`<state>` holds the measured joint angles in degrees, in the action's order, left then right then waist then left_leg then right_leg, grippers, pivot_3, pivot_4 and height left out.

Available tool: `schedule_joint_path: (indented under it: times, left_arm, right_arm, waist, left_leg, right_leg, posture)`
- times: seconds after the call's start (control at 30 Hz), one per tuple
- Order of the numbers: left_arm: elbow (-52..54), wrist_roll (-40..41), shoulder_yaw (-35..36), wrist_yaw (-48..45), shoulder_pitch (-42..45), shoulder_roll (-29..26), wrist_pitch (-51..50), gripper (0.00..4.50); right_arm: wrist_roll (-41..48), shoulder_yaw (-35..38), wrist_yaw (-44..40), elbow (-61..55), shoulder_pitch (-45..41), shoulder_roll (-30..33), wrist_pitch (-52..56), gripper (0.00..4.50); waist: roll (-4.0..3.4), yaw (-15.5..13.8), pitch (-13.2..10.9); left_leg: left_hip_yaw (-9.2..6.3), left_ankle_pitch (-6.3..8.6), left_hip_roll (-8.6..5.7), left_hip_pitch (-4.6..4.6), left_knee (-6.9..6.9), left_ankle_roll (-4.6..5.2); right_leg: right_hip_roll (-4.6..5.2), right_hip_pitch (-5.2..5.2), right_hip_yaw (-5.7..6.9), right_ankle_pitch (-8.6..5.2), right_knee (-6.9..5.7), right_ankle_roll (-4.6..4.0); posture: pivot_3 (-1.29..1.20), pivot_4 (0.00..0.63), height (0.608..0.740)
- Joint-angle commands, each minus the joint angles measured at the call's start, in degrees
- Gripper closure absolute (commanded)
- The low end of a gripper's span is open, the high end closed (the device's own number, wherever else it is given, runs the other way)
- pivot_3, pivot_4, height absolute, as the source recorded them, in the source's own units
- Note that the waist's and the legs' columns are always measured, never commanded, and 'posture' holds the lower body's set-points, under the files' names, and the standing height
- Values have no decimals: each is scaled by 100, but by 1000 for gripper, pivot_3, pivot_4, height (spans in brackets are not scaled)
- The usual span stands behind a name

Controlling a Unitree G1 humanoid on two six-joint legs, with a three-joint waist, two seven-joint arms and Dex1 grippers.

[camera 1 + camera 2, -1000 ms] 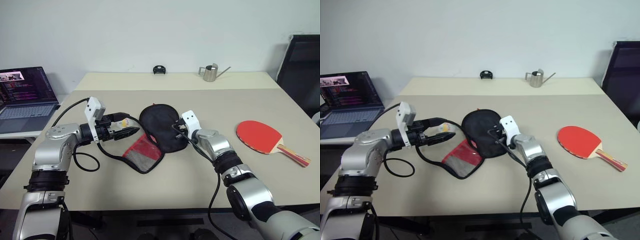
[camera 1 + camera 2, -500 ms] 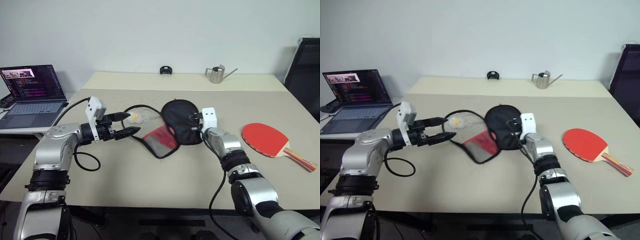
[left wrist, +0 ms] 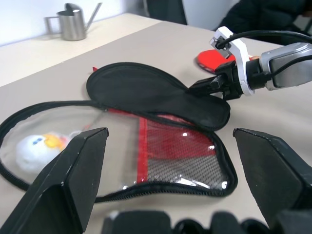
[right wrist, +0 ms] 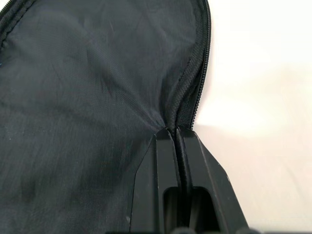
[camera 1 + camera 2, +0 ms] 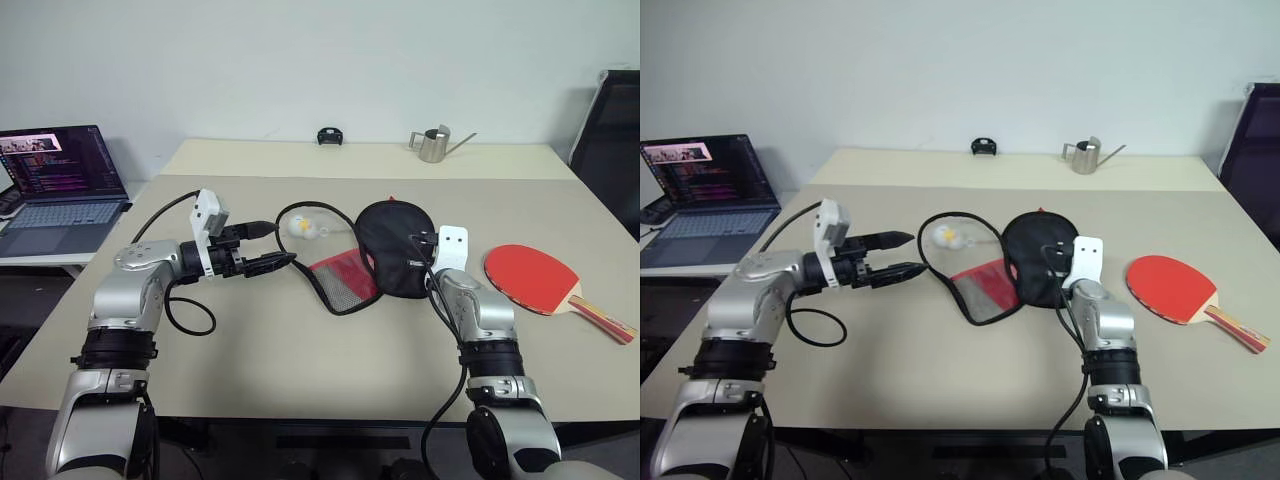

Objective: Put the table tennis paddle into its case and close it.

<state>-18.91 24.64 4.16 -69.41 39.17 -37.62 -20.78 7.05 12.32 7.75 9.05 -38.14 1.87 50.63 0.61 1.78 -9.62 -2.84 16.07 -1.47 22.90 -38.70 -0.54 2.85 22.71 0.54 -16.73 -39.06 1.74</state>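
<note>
- The right end effector (image 4: 176,139) is clenched on the zipped edge of the case (image 5: 395,250), pinching the black flap at its right rim.
- The left end effector (image 5: 272,259) is released, its two black fingers (image 3: 78,170) spread wide and level, pointing toward the case from just beside its left edge, apart from it.
- The case lies open on the beige worktop (image 5: 300,370): the black face is folded up toward the right, and the red face with its mesh pocket (image 5: 345,278) lies flat beside it.
- A clear panel edged in black spreads out to the left of the mesh, with a small white and yellow thing (image 5: 301,226) on or under it; it may be a soft toy or a ball.
- The table tennis paddle (image 5: 530,276) rests red face up on the worktop, to the right of the case, handle pointing toward the right edge.
- Farther back stand a small black object (image 5: 329,136) and a metal watering can (image 5: 433,146).
- A laptop (image 5: 55,175) sits open off to the left.
</note>
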Motion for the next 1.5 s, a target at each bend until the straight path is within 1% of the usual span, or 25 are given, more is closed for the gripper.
schedule_joint_path:
  times: [0.03, 0.23, 0.47, 0.73, 0.83, 0.87, 0.93, 1.0, 1.03, 1.1, 1.2, 1.27, 1.3, 1.4, 1.5]
  left_arm:
    - [41, -9, -14, -58, 173, 27, 78, 0]
    - [78, -7, -43, -74, 173, 55, 51, 0]
    - [141, 15, -76, -65, 153, 68, 13, 0]
    - [231, 37, -95, -34, 133, 65, -48, 0]
    - [254, 40, -96, -24, 137, 66, -65, 0]
    - [256, 41, -95, -20, 141, 66, -71, 0]
    - [272, 40, -95, -17, 138, 63, -83, 0]
    - [287, 39, -95, -17, 135, 64, -95, 0]
    - [297, 41, -96, -16, 136, 66, -103, 0]
    - [320, 44, -104, -11, 140, 78, -117, 0]
    - [374, 38, -135, 3, 137, 111, -119, 0]
    - [437, 44, -154, 8, 131, 133, -135, 0]
    - [480, 37, -167, 7, 122, 140, -134, 0]
    - [654, 37, -198, 33, 98, 166, -169, 0]
    - [793, 45, -230, 75, 105, 201, -202, 0]
  right_arm:
    - [74, 62, 71, -576, 56, -9, 303, 4488]
    - [25, -34, -146, -370, -22, 348, 234, 4488]
    - [16, -321, -779, 496, -362, 912, -107, 4488]
    - [-35, -647, -1365, 1095, -723, 1177, -409, 4488]
    - [-27, -552, -1407, 1241, -793, 1231, -548, 4488]
    - [-20, -505, -1404, 1279, -806, 1249, -574, 4072]
    - [-21, -439, -1385, 1314, -810, 1286, -621, 3565]
    - [-29, -404, -1370, 1308, -802, 1321, -635, 2775]
    - [-39, -395, -1367, 1285, -792, 1346, -665, 2543]
    - [-18, -320, -1336, 1204, -774, 1383, -662, 1779]
    - [85, -179, -1392, 901, -717, 1473, -677, 830]
    - [328, -36, -1653, 575, -666, 1535, -685, 160]
    - [449, -2, -1854, 367, -604, 1619, -651, 26]
    - [829, 60, -2569, -245, -322, 2078, -419, 26]
    - [983, 136, -2983, -433, -73, 2590, -377, 26]
  waist:
    - [0, 3, 0]
    - [0, 5, 0]
    - [-1, 14, -1]
    - [-1, 15, -1]
    - [-1, 15, -1]
    - [-1, 15, -1]
    - [-1, 12, -1]
    - [-1, 12, -1]
    - [-1, 11, -1]
    - [-1, 11, -1]
    - [-1, 12, -1]
    - [-3, 8, -2]
    - [-3, 8, -2]
    - [-3, 4, -2]
    - [-2, -18, -2]
  left_leg:
    - [0, 0, 0, -1, 0, 0]
    - [1, 0, 0, -2, 0, 1]
    - [4, 0, 4, -3, -1, 2]
    - [6, 0, 7, -3, -1, 2]
    - [6, 0, 7, -3, -1, 2]
    - [6, 0, 7, -3, -1, 2]
    - [6, 0, 7, -2, -1, 2]
    - [6, 0, 7, -1, -1, 2]
    - [6, 0, 7, -1, -1, 2]
    - [6, 0, 7, -1, -1, 2]
    - [6, 0, 8, -2, -1, 2]
    - [6, 0, 7, 0, -1, 2]
    - [6, 0, 7, 0, -1, 2]
    - [6, 1, 7, 3, -1, 3]
    - [5, 2, 7, 3, -1, 4]
  right_leg:
    - [-1, 0, -1, 0, -2, 0]
    - [-5, 1, -1, 0, -2, 0]
    - [-10, 0, -3, 0, -2, 0]
    - [-13, 1, -5, 0, -1, 0]
    - [-13, 1, -5, 0, -1, 0]
    - [-13, 1, -5, 0, -1, 0]
    - [-13, 1, -5, 0, -1, 0]
    - [-12, 1, -5, 0, 0, 0]
    - [-12, 1, -5, 0, 0, 0]
    - [-12, 1, -5, 0, -1, 0]
    - [-12, 1, -6, 0, -1, 0]
    - [-12, 1, -6, 0, 0, 0]
    - [-12, 1, -6, 0, 0, 0]
    - [-12, 1, -4, 0, 4, 0]
    - [-12, -2, -1, 0, 6, 0]
  posture:
    - [0, 150, 740]
    - [0, 150, 740]
    - [0, 150, 740]
    - [0, 150, 740]
    - [0, 150, 740]
    - [0, 150, 740]
    - [0, 150, 740]
    - [0, 150, 740]
    - [0, 150, 740]
    - [0, 150, 740]
    - [0, 150, 740]
    - [0, 150, 740]
    - [0, 150, 740]
    - [0, 150, 740]
    - [0, 150, 740]
